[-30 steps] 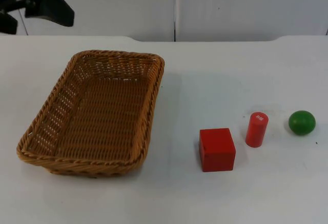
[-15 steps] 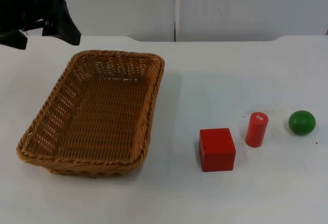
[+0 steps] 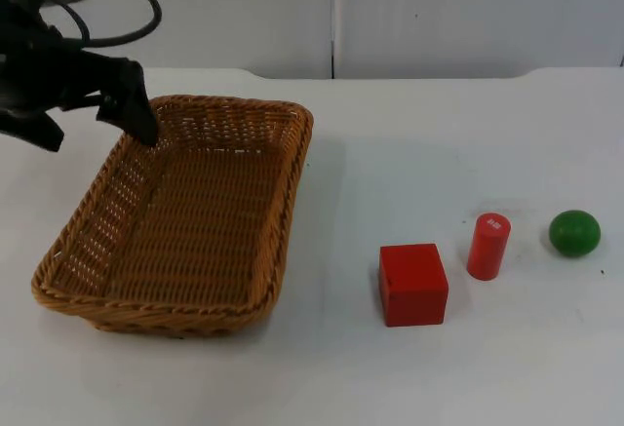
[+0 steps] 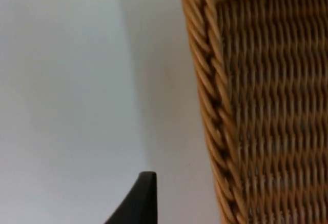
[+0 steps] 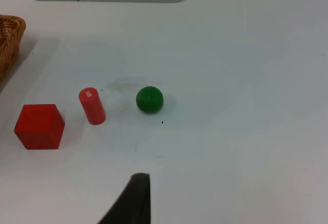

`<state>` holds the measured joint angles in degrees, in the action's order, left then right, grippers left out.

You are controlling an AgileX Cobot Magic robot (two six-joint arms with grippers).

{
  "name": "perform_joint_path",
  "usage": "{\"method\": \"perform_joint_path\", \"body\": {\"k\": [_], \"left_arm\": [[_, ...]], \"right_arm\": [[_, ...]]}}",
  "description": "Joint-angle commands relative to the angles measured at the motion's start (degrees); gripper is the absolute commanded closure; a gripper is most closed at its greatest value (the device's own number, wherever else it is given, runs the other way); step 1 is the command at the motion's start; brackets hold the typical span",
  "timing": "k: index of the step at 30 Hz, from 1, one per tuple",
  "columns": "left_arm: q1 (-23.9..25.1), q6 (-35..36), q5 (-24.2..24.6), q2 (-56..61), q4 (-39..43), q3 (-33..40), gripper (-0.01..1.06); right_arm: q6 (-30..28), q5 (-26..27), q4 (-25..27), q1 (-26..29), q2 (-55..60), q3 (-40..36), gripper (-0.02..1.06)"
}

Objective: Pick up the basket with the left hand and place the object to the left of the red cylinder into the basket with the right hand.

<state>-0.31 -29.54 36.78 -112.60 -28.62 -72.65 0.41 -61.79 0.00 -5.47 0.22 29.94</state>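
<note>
The woven wicker basket [image 3: 290, 192] lies on the left half of the white table. My left gripper [image 3: 93, 126] is open and hangs over the basket's far left corner. One finger [image 3: 136, 116] is over the rim; the other stands outside it. In the left wrist view the braided basket rim [image 4: 210, 106] runs beside a fingertip [image 4: 139, 199] above bare table. A red cube [image 3: 413, 283] sits just left of the upright red cylinder [image 3: 488, 246]. My right gripper [image 5: 134, 202] waits above the table, well short of the cube [image 5: 39, 126] and cylinder [image 5: 92, 105].
A green ball [image 3: 574, 232] lies right of the cylinder, and the right wrist view also has the ball [image 5: 149, 99]. The grey partition wall [image 3: 331, 12] closes the table's far side. Bare table lies between the basket and the cube.
My left arm has come down from the upper left corner toward the basket, and its gripper now hangs over the basket's far left corner. The objects have not moved.
</note>
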Motion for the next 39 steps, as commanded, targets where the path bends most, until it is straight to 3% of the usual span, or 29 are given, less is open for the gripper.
{"method": "perform_joint_path", "body": {"k": [1,5,14,28,39], "left_arm": [[0.6,1.6,0.8,-1.1,0.6,-1.0,0.00],[3.1,2.0,3.3,-3.3,-1.8,-3.0,0.00],[3.1,2.0,3.3,-5.2,-0.7,-3.6,0.00],[2.9,4.9,12.8,-12.0,5.1,-11.4,0.00],[2.6,6.2,13.5,-15.0,5.5,-12.4,0.00]], "right_arm": [[0.1,-0.1,0.0,0.1,-0.2,-0.4,-0.01],[0.1,-0.1,0.0,0.1,-0.2,-0.4,-0.01],[0.1,-0.1,0.0,0.1,-0.2,-0.4,-0.01],[0.1,-0.1,0.0,0.1,-0.2,-0.4,-0.01],[0.1,-0.1,0.0,0.1,-0.2,-0.4,-0.01]]}}
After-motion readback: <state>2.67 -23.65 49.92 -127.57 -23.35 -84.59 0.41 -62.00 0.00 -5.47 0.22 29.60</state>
